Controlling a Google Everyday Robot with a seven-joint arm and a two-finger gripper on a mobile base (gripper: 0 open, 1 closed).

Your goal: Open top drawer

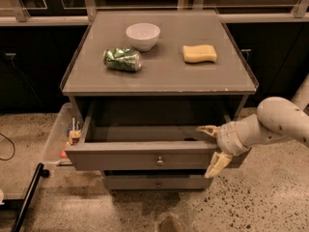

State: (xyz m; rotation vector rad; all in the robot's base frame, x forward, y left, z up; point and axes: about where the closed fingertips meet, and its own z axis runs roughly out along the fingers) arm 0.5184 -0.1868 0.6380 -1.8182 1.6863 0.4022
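Gripper: the gripper [205, 151] sits at the right end of the drawer front, on a pale arm [282, 122] that reaches in from the right.
Gripper state: spread wide, one finger lying over the top edge of the drawer front and the other hanging down in front of it. It looks hooked on to pull, not clamped tight.
Top drawer: the top drawer [125, 159] runs leftward from the gripper, with its front touching the fingers. It stands well out of the cabinet, and its plain grey inside shows behind the gripper.
Knob: the small brass knob [160, 161] is left of the gripper at mid-front, untouched. The edge seems to have been chosen as the easier hold.
Lower drawer: a shorter drawer [154, 182] below and left of the gripper sits slightly open.
Cabinet top: the cabinet top [164, 79] lies above and behind the gripper. It carries a white bowl [143, 35], a crushed green can [122, 59] and a yellow sponge [200, 53], all well out of the pulling path.
Side bin: a clear bin [53, 144] stands far left of the gripper, beside the cabinet.
Progress: judged nearly complete.
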